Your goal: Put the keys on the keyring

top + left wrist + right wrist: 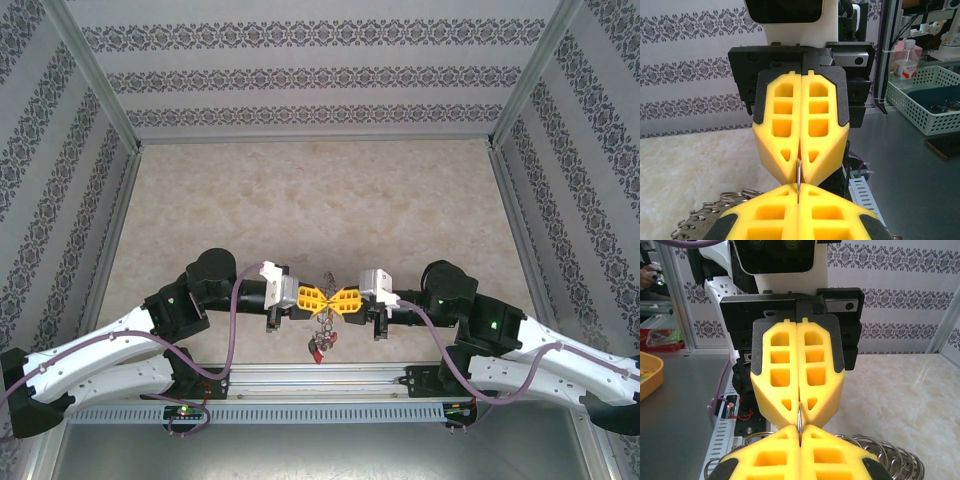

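Note:
My left gripper (321, 298) and right gripper (336, 299) meet tip to tip above the near middle of the marble table (320, 200). Both are shut on the same thin metal edge of the keyring (798, 176), which stands edge-on between the two pairs of yellow fingers (799, 416). The rest of the keyring's looped, chain-like rim hangs below them (326, 328) and spreads out under my fingers (885, 452) (702, 212). The keys dangle at the bottom of it, a red-headed one (318, 352) lowest. The other keys are too small to make out.
An aluminium rail (320, 378) runs along the near edge under the hanging keys. Patterned walls (320, 75) close off the back and sides. Off the table stand a green basket (927, 102), a bottle (905, 57) and an orange tray (647, 375).

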Available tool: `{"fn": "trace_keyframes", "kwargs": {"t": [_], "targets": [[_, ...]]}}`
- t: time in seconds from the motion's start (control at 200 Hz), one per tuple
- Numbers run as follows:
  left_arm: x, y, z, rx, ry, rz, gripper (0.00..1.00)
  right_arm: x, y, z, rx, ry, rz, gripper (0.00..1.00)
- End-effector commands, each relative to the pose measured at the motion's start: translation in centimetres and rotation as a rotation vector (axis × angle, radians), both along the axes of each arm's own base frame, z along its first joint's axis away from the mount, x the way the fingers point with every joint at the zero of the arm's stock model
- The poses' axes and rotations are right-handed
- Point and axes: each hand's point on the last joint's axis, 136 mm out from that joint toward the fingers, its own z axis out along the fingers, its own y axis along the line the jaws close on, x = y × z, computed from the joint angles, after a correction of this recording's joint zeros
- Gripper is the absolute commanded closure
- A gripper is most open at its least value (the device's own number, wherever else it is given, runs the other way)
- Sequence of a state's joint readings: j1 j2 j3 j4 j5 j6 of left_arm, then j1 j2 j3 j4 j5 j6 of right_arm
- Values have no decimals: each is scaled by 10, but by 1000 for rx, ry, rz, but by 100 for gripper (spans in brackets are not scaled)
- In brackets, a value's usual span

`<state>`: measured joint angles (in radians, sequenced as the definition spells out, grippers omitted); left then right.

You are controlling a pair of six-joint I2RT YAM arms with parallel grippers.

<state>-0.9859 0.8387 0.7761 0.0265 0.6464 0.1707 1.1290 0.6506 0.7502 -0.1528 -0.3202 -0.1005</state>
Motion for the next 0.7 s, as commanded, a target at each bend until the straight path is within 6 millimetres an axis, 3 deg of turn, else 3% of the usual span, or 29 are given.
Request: {"fn": "trace_keyframes", "kwargs": {"t": [0.0,0.065,0.235,0.694], "targets": [[1,3,22,-55,-30,7,100,11,-4,1,-10,-14,-60,100],[9,3,15,6,-31,53,100,17,-8,0,-36,-25,-98,100],[30,9,-13,210,-33,167,76,30,-18,-1,-88,-52,-176,100],[34,1,-18,239,-45,172,76,34,-5,-11,-186,-13,-129,100]]}}
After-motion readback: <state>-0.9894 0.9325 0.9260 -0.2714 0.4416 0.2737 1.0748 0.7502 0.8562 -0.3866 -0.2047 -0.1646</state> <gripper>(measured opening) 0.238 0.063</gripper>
